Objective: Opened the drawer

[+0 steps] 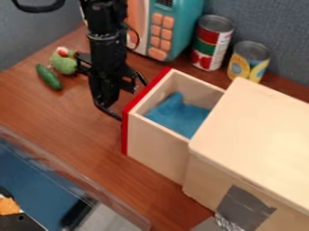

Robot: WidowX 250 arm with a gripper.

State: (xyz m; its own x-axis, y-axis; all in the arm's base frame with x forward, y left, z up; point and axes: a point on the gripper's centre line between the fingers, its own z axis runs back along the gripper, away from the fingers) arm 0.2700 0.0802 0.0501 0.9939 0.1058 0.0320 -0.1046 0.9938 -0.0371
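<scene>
Hanging at the red front of the drawer, which stands out from the wooden box, my pincer is spread apart. Cans and toy microwave stand behind; the brown surface extends between drawer and clear rim.

The drawer looks like smooth wood, the cloth inside matt.
</scene>
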